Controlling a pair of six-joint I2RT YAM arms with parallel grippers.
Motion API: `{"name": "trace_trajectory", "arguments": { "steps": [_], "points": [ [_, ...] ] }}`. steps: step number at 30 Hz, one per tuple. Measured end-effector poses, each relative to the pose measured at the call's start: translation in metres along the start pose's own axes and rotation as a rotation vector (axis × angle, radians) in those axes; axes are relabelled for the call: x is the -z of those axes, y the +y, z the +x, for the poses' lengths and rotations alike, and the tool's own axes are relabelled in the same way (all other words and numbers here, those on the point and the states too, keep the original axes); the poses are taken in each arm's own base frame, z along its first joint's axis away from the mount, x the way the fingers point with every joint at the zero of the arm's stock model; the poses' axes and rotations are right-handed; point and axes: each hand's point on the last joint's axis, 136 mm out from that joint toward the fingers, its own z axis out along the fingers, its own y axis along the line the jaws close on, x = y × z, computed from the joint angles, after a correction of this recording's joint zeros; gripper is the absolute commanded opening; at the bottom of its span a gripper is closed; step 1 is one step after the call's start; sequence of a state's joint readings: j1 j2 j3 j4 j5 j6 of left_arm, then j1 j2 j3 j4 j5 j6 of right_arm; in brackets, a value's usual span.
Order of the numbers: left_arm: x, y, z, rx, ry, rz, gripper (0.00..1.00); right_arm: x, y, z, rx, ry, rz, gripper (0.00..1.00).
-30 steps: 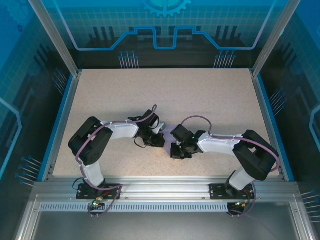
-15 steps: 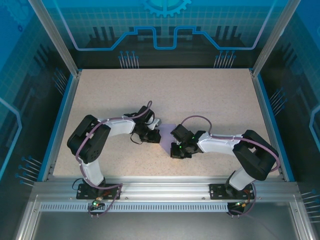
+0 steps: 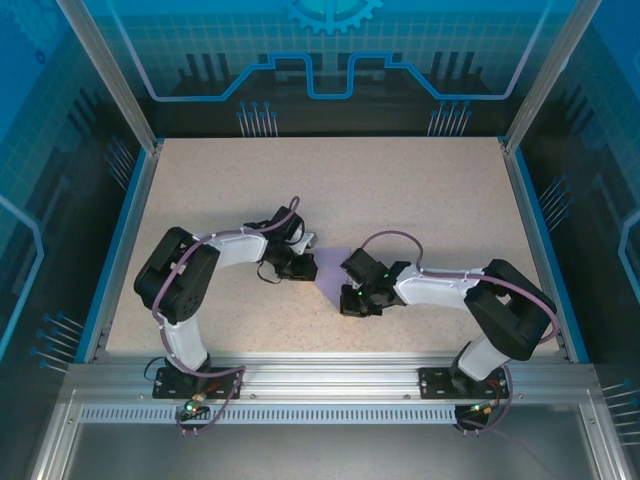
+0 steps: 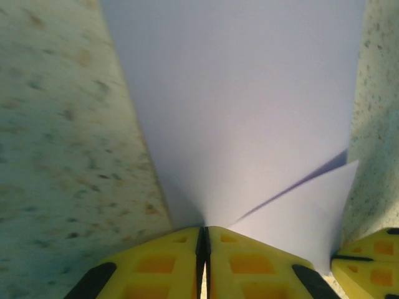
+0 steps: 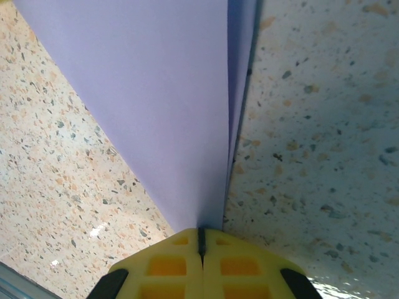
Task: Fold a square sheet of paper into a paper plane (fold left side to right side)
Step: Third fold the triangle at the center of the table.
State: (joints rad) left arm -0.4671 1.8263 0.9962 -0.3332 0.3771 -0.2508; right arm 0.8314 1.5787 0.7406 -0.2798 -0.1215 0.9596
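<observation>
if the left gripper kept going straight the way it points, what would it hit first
The paper: the left gripper is opening at its near edge and the sheet stretches straight ahead. Beyond that, probably table, though depth is unclear.

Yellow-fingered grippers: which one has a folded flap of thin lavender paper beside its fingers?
The left gripper: a triangular flap of the thin lavender-purple paper lies beside it; the right gripper pinches a pointed corner.
</observation>
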Motion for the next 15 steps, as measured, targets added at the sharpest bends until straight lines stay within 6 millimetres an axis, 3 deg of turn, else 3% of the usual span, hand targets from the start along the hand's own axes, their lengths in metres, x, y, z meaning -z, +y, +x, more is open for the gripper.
{"name": "trace_trajectory", "arguments": {
  "steps": [5, 8, 11, 15],
  "points": [
    [0.004, 0.008, -0.005, 0.018, -0.013, -0.016, 0.15, 0.0, 0.0, 0.001, 0.001, 0.004, 0.0, 0.0],
    [0.007, 0.008, -0.006, 0.021, -0.021, -0.02, 0.21, 0.001, 0.001, 0.0, 0.019, -0.001, -0.002, 0.0],
    [0.024, 0.016, -0.017, 0.042, -0.086, -0.049, 0.35, 0.004, -0.002, 0.0, 0.067, -0.014, 0.017, 0.01],
    [0.064, 0.01, -0.027, 0.078, -0.205, -0.043, 0.48, 0.019, 0.002, -0.011, 0.161, -0.068, 0.04, 0.16]
  ]
}}
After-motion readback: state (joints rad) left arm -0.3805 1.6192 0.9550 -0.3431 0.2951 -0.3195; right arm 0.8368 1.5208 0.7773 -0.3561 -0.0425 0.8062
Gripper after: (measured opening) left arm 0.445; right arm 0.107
